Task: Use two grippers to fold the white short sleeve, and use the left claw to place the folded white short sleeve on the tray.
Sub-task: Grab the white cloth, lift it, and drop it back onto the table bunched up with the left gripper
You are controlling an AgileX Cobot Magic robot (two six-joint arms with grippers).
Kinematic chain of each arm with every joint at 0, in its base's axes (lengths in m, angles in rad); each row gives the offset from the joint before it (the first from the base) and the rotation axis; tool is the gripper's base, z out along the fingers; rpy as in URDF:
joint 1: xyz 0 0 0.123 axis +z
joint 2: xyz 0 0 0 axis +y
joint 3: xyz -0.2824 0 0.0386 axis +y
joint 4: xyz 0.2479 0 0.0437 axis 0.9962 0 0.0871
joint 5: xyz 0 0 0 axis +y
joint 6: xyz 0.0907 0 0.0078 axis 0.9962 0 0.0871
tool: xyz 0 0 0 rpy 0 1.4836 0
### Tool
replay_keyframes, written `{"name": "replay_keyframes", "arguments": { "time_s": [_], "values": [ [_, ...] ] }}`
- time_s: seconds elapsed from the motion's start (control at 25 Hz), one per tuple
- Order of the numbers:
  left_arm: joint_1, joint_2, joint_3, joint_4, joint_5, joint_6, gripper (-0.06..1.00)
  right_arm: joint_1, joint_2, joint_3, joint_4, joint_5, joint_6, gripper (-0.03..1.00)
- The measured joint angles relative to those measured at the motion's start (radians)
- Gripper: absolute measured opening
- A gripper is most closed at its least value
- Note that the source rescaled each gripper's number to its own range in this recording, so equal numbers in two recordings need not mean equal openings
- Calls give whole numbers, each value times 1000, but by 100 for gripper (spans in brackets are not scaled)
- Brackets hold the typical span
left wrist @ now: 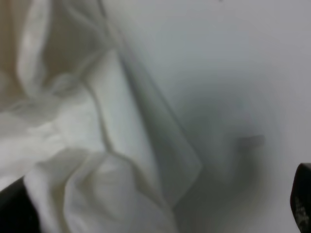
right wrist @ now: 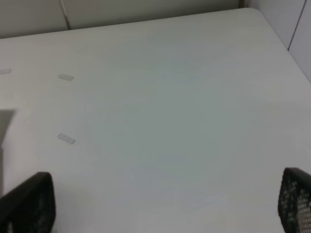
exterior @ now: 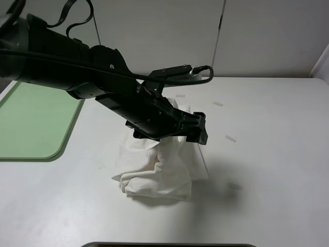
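Note:
The white short sleeve (exterior: 159, 167) lies crumpled in a heap at the middle of the white table. My left claw (exterior: 197, 128) reaches in from the upper left and hovers over the heap's far right side. In the left wrist view its jaws stand wide apart, with folds of the shirt (left wrist: 97, 160) beneath and between them; the claw (left wrist: 155, 208) is open. The light-green tray (exterior: 31, 121) lies empty at the table's left edge. My right gripper (right wrist: 163, 204) is open over bare table and is out of the exterior view.
Small white tape strips lie on the table right of the shirt (exterior: 230, 138), (exterior: 218, 104), and show in the right wrist view (right wrist: 66, 138). A dark edge (exterior: 169, 245) shows at the bottom of the exterior view. A grey wall stands behind the table.

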Motion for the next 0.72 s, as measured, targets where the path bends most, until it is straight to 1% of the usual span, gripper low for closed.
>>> {"name": "replay_keyframes", "arguments": {
  "time_s": [0.16,0.28,0.48,0.68,0.72],
  "values": [
    [-46,1,-15,-5,-38,0,100,0,0,0,1,0,0,100],
    [-62,2,-15,-5,-55,0,100,0,0,0,1,0,0,100],
    [-112,27,-19,-6,-96,0,100,0,0,0,1,0,0,100],
    [-142,70,-52,-6,-98,0,100,0,0,0,1,0,0,100],
    [-163,106,-92,-6,-98,0,100,0,0,0,1,0,0,100]
  ]
}}
